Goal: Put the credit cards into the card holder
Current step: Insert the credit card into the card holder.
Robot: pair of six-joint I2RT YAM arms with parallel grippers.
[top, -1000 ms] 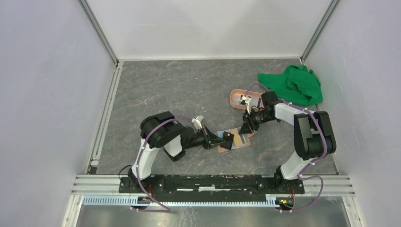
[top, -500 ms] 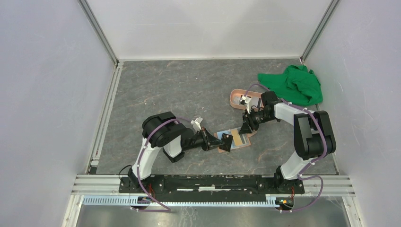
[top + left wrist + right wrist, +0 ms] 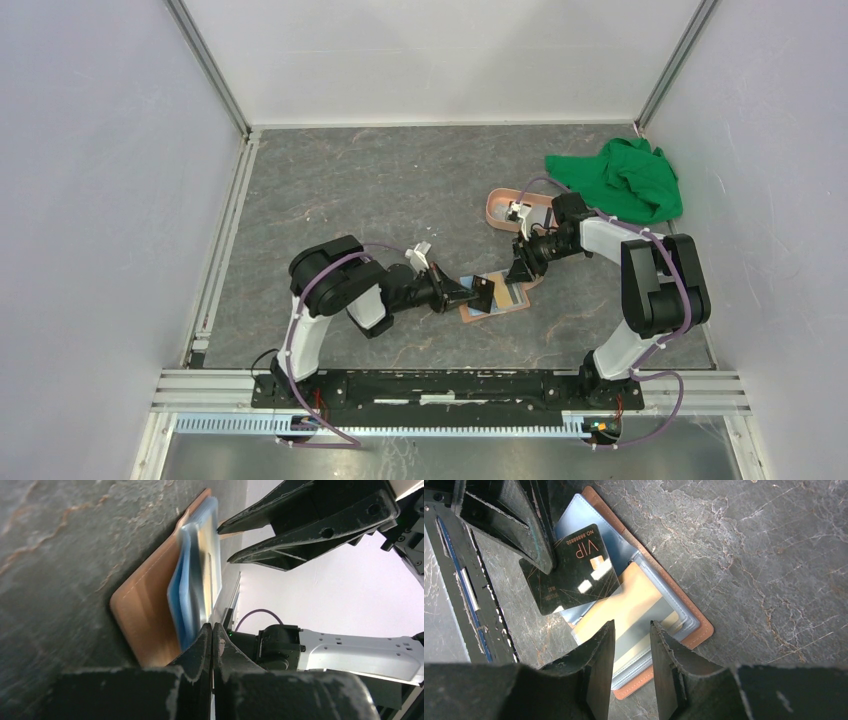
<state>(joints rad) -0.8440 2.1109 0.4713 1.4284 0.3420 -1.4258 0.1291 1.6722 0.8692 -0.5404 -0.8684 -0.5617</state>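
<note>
Nearest, the left tool pinches one black VIP card over the one open card holder mid-tabletop, with one orange-yellow card sleeved inside, the right tool above it narrowly parted and empty, and far right one pink tray and one green cloth.

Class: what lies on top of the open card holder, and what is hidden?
A black VIP card lies across the card holder, one long edge in the shut left tool. An orange-yellow card shows in a sleeve. The sleeve beneath the black card is covered.
</note>
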